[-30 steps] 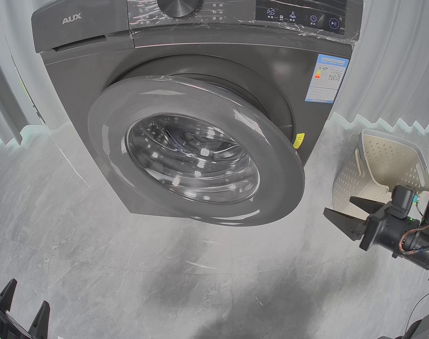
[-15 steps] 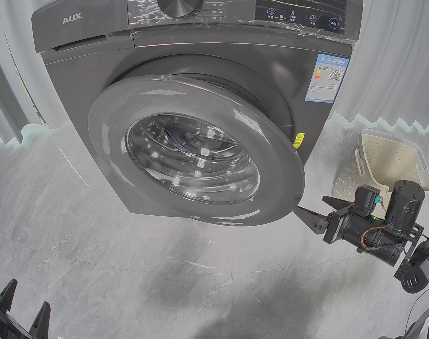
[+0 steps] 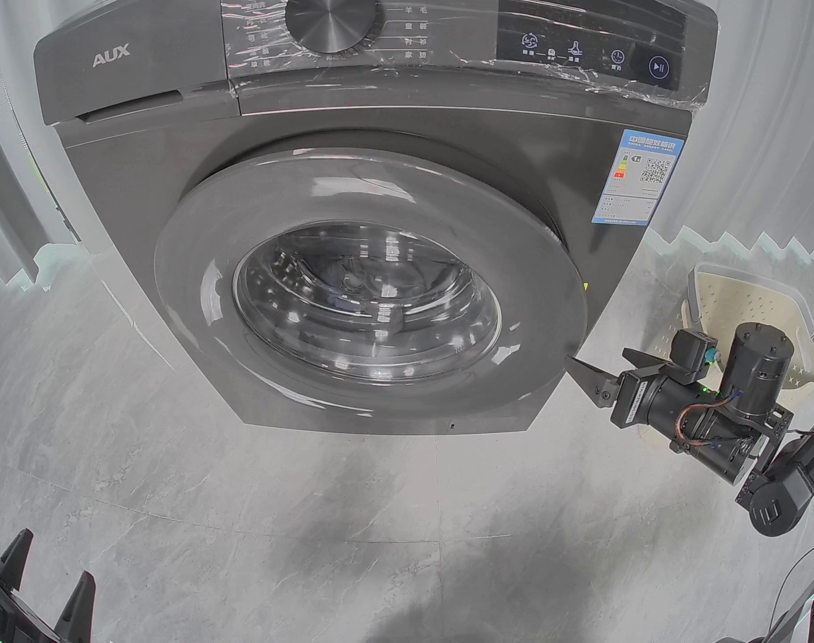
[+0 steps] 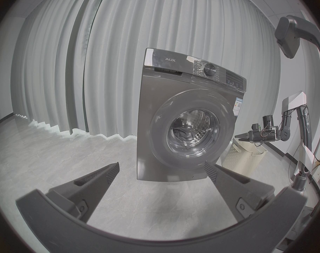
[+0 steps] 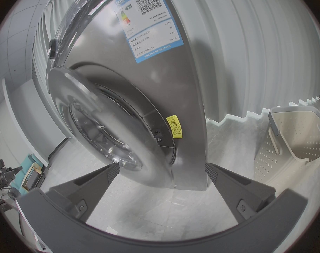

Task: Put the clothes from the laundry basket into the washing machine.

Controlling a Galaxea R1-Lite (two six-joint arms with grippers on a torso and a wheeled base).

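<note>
One washer, one basket and one blue label are seen. The left gripper and right gripper are held apart.

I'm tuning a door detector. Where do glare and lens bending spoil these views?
Head view: highlights speckle the door glass and streak the plastic wrap; the washing machine bows at its edges. Left wrist view: dark corners, and the curtains curve. Right wrist view: sheen washes over the door.
</note>
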